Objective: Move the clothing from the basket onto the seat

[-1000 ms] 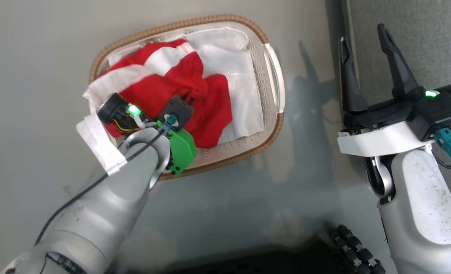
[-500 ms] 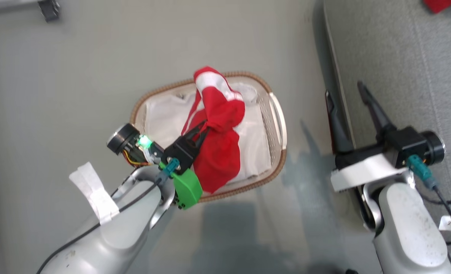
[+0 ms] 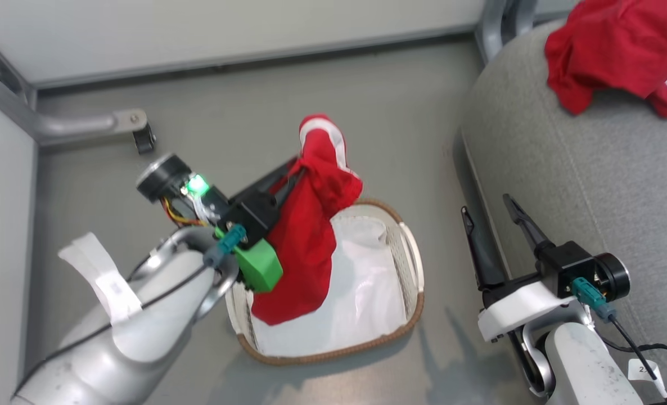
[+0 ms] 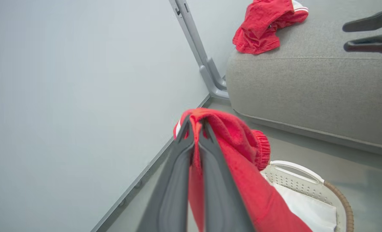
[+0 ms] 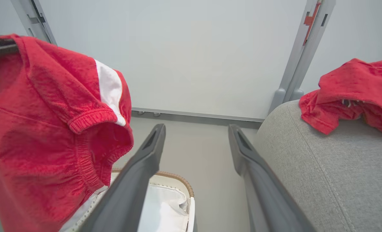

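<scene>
1. The bright red sports garment with a white band (image 3: 305,242) is hanging from my left claw (image 3: 296,169), lifted above the small oval cream-white plastic lattice basket with a brown braided rim (image 3: 418,304); I cannot tell whether its lower hem is touching the basket
2. My left claw's two long dark fingers are pressing together on a fold near the garment's top, red cloth is showing between them, and the white-banded end is flopping over their tips
3. The plain white liner sheet (image 3: 361,281) is lying crumpled inside the basket
4. The second bright red garment with white stripes (image 3: 609,50) is lying bunched on the large grey woven-fabric sofa (image 3: 581,169), near its far rounded corner and well apart from the basket
5. The basket is sitting on the smooth grey floor (image 3: 226,101), near the sofa's front edge
6. My right claw (image 3: 485,203) is hovering between basket and sofa with its fingers spread wide, gripping nothing
7. A small black caster (image 3: 143,140) on a grey metal leg is resting on the floor at the far left, by the pale wall
</scene>
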You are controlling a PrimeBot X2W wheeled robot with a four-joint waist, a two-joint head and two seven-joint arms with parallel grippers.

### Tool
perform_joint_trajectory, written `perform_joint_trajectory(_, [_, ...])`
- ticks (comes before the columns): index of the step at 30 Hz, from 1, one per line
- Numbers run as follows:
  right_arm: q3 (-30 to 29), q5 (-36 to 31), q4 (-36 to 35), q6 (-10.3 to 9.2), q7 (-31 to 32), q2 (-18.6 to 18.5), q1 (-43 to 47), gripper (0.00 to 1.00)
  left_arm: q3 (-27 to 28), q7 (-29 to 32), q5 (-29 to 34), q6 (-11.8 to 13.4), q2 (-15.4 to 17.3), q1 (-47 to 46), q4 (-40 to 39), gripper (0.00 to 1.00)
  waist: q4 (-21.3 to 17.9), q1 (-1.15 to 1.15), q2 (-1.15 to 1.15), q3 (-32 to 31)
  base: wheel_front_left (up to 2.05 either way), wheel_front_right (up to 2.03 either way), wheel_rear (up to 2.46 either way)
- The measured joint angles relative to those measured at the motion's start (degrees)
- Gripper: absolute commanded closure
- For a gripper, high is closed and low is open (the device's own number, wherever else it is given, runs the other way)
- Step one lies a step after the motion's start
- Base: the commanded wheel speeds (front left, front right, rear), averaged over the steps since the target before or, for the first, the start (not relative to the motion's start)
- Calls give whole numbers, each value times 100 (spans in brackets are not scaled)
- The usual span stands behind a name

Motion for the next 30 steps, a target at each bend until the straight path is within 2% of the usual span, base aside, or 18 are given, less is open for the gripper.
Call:
perform_joint_trajectory(6, [271,59,108,0,0,-2,6,0,170,376,-169,-60,318,-555,-493,100,27,0,0,-662,0,0,0])
perform_joint_trajectory(13, [706,115,200,0,0,0,-255,0,235,625,-423,-105,525,-1077,-904,100,51,0,0,-999,0,0,0])
perform_joint_trajectory(24, [1229,326,438,0,0,1,-875,0,82,693,-641,-123,591,-1173,-1233,100,171,0,0,-1133,0,0,0])
perform_joint_trajectory(30, [1326,188,880,0,0,0,-1363,0,-121,695,-702,-124,590,-1040,-1512,100,292,0,0,-1185,0,0,0])
